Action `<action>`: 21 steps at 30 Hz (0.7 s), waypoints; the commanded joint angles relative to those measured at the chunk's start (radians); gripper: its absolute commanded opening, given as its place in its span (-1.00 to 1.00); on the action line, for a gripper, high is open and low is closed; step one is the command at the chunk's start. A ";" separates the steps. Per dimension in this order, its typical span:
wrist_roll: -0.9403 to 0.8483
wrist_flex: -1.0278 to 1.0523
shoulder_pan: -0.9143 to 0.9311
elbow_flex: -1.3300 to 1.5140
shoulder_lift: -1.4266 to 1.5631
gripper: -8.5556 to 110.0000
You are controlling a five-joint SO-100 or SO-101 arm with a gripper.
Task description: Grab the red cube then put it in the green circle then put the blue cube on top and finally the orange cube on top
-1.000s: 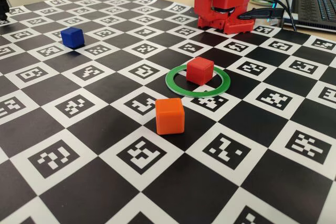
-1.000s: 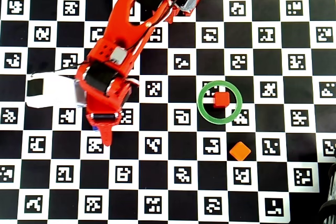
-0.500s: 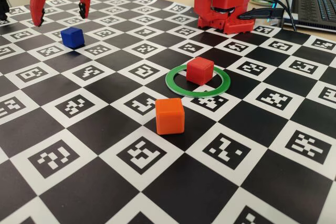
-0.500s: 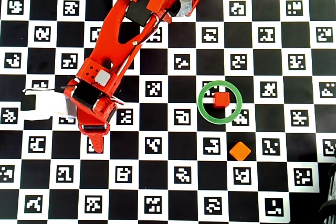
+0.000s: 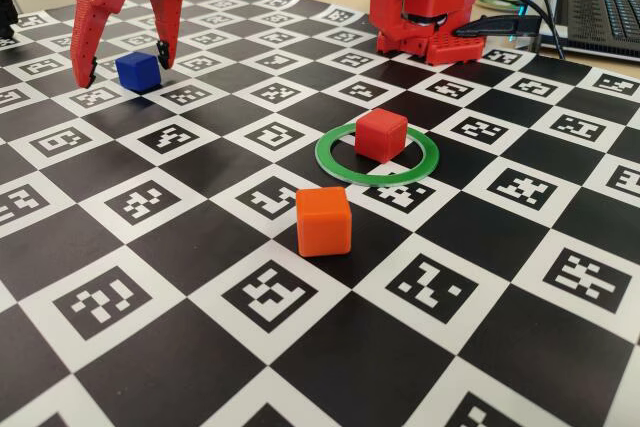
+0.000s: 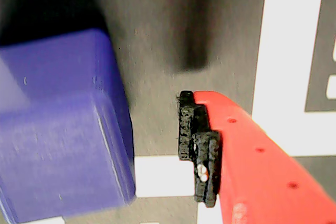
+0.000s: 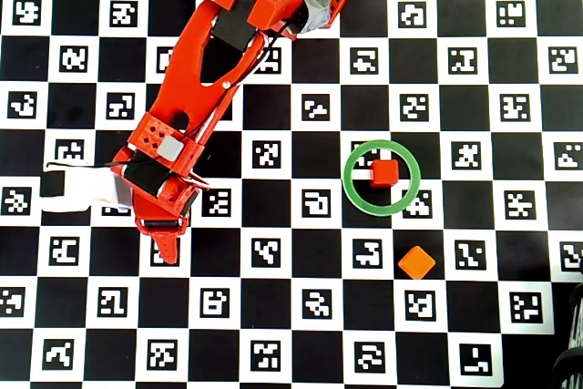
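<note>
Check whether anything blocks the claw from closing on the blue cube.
Nothing visible does. In the fixed view the open claw straddles the blue cube, one finger on each side. The wrist view shows only bare board between the cube and the finger pad.

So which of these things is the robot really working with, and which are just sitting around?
Part of the job:
- red cube, inside the green ring
- blue cube, between the open gripper fingers
- orange cube, waiting

Just lying about:
- laptop
- cables
- checkered mat
</note>
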 commanded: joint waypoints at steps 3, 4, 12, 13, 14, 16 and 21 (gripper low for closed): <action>-0.012 -0.015 0.011 -0.011 0.040 -0.03; -0.015 -0.020 0.009 -0.008 0.040 -0.03; -0.067 -0.055 0.005 0.031 0.052 -0.03; -0.077 -0.060 0.005 0.035 0.054 -0.03; -0.087 -0.066 0.005 0.040 0.057 -0.03; -0.106 -0.080 0.003 0.052 0.064 -0.03; -0.138 -0.092 -0.005 0.055 0.081 -0.03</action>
